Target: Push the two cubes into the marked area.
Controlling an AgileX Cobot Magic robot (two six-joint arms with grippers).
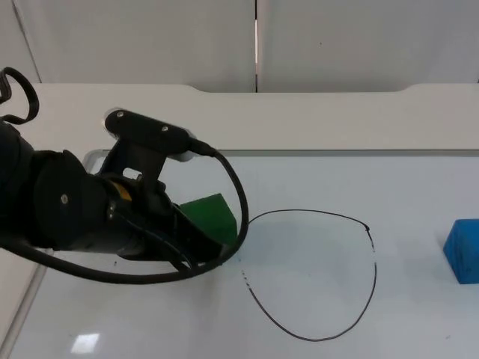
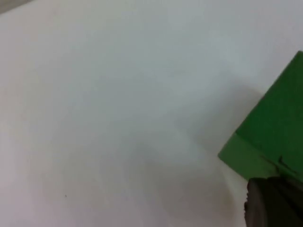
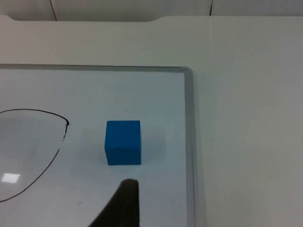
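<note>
A green cube (image 1: pixel 212 212) lies just left of the marked area, a black hand-drawn outline (image 1: pixel 373 273) on the white board. My left gripper (image 1: pixel 203 251) is low at the cube's front-left side, and the arm hides part of the cube. In the left wrist view the left gripper (image 2: pixel 272 205) touches the green cube (image 2: pixel 277 127). A blue cube (image 1: pixel 464 250) sits well to the right of the outline. In the right wrist view the right gripper (image 3: pixel 120 203) hovers a short way in front of the blue cube (image 3: pixel 123 142), apart from it, with the outline (image 3: pixel 59 150) off to the side.
The board has a raised pale rim (image 3: pixel 190 142), which also runs along the far side (image 1: pixel 337 152). Beyond it the table top (image 1: pixel 299 112) reaches the grey partition wall (image 1: pixel 150 37). The left arm's bulk (image 1: pixel 67 209) covers the board's left part.
</note>
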